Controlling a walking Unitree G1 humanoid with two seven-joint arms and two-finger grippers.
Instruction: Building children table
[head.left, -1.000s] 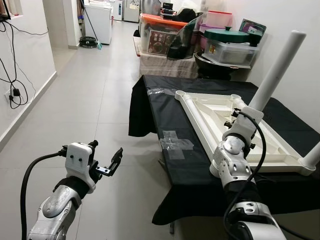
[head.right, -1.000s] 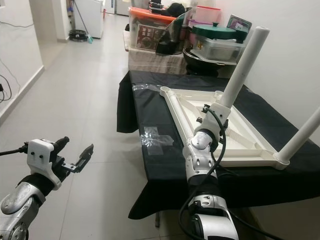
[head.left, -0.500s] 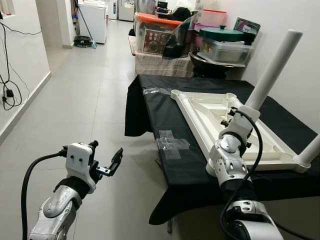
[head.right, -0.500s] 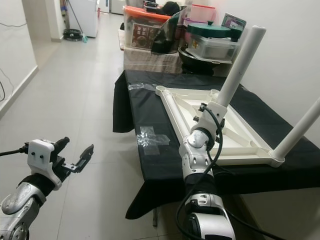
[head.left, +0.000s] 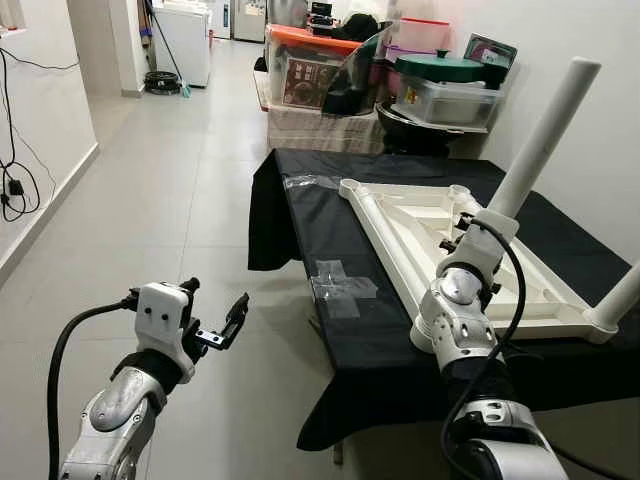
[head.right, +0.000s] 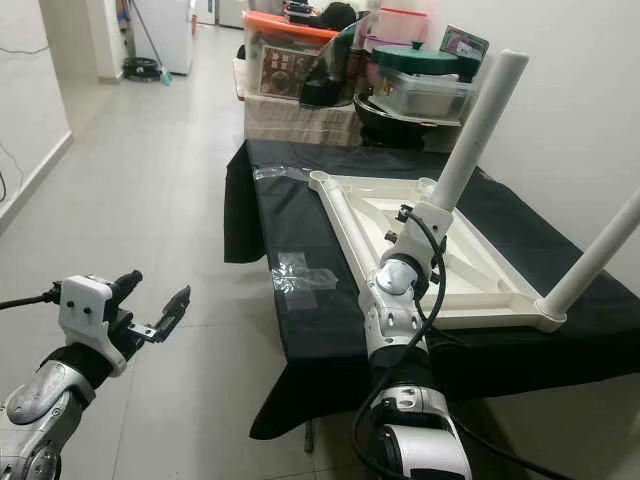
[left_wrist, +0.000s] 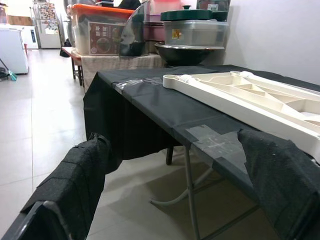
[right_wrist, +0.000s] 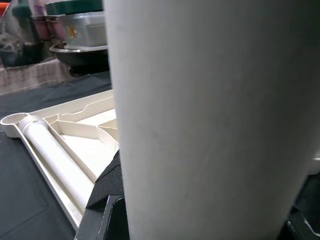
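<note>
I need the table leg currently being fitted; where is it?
The white leg stands tilted in the right gripper, over the upturned tabletop on the black-covered table.

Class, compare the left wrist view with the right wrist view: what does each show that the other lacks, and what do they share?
Left wrist view alone: the open left tool, a taped patch on the black cloth, the floor and an orange-lidded bin.
Right wrist view alone: the white leg seen close up, gripped in the right tool.
Shared: the upturned tabletop lying on the cloth, and the green-lidded container behind it.
</note>
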